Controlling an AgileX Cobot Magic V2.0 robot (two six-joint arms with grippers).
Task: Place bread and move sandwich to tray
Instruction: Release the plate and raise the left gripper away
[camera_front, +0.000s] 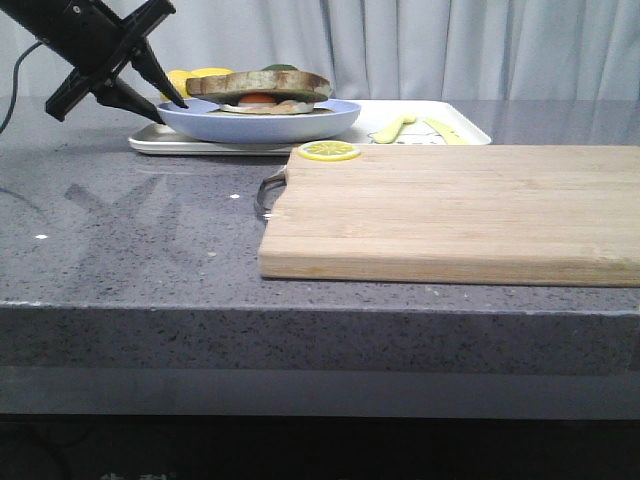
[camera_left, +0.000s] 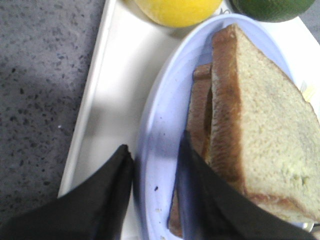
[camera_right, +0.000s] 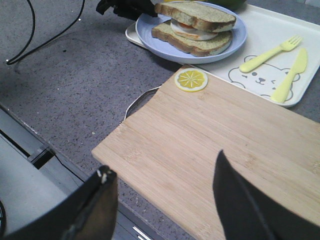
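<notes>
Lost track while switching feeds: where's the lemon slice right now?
In the front view the lemon slice lies flat on the far left corner of the wooden cutting board, just in front of the white tray and the blue plate.
</notes>
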